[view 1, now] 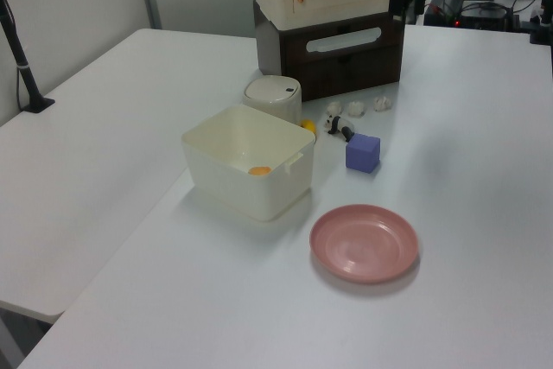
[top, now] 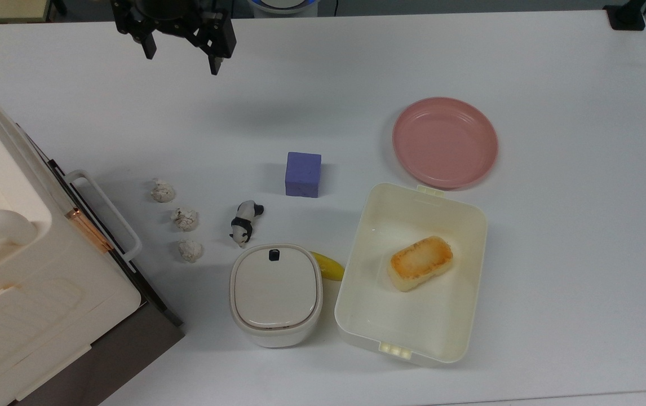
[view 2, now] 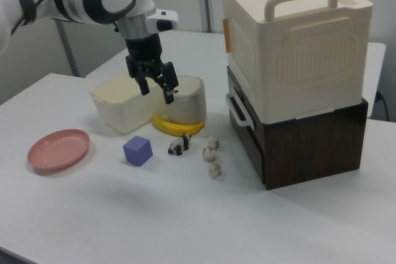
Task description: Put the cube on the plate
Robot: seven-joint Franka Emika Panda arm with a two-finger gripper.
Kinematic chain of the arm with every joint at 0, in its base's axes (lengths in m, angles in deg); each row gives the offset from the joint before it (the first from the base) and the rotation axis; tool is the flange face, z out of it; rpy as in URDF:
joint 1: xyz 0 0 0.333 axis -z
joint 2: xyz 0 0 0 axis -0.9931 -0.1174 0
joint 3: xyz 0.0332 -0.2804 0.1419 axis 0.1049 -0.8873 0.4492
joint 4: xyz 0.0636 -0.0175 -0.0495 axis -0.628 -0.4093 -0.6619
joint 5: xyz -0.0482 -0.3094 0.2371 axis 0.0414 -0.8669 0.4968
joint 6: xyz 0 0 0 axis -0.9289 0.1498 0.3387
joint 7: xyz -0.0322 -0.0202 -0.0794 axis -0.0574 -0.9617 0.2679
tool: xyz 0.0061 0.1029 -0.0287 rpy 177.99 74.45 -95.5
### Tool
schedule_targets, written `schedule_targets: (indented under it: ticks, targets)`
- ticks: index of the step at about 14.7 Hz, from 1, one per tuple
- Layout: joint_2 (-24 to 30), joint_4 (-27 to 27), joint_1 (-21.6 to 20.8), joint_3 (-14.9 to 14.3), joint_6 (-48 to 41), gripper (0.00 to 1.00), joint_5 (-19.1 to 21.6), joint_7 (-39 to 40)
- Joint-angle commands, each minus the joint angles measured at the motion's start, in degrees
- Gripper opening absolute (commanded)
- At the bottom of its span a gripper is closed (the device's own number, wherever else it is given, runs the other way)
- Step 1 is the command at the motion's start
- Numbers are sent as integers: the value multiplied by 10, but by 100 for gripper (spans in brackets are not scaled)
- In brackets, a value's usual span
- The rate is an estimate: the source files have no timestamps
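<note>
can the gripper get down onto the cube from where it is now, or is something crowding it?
Probably yes. The gripper hangs open above bare table, well apart from the cube. The cube's top is uncovered; the nearest things, the panda figure and the cream container, stand clear of its sides.

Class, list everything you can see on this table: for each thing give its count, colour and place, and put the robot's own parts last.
Small matte blue-purple cube: one, mid-table, standing alone.
Round shallow pink plastic plate: one, bare, toward the top view's right of the cube.
Cream rectangular open container: one, below the plate in the top view.
Toasted golden bread piece: one, inside the container.
Cream rounded lidded bin: one, beside the container.
Yellow banana: one, between bin and container.
Black-and-white panda figurine: one, near the cube.
Crumpled white lumps: three, in a row by the panda.
Cream handled box on a dark brown base: one, at the top view's left edge.
Black end effector: one, open, above the table, away from the cube.
</note>
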Motion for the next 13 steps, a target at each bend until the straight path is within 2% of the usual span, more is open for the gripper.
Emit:
schedule_targets:
  ticks: [1,8,13]
  targets:
    - [9,-17,-8,-5,10,100,0,4]
    - [8,-27,-12,-5,29,100,0,4]
    - [-6,-61,-35,-1,60,100,8,16]
